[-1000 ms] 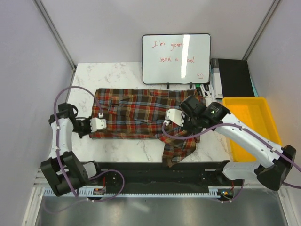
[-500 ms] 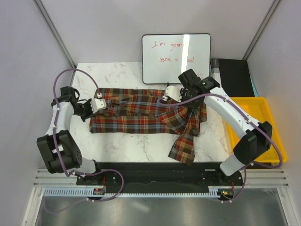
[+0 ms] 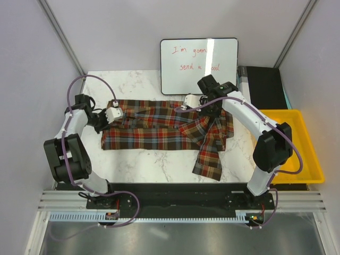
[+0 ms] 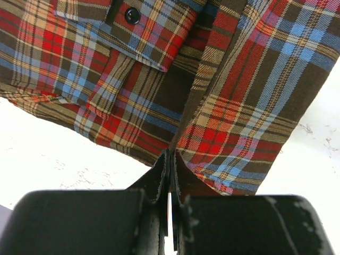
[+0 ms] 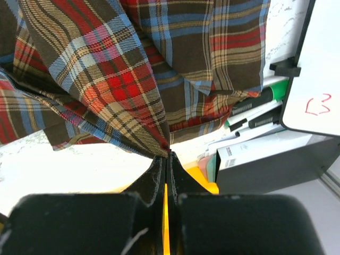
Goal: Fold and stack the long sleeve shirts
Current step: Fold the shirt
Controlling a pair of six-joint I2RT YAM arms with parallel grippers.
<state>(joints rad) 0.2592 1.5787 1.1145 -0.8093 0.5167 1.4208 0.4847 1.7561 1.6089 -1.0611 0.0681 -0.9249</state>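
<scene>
Shirt (image 3: pixel 149 133) half-folded on tabletop (image 3: pixel 138 162); left fingers (image 4: pixel 156 183) pinch its nine o'clock edge, right fingers (image 5: pixel 155 175) its one o'clock edge; stacking not yet done.

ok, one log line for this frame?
shirt: spread on table, sleeve lying toward near edge | left gripper: shut on shirt, middle of left side | right gripper: shut on shirt, far-right side
</scene>
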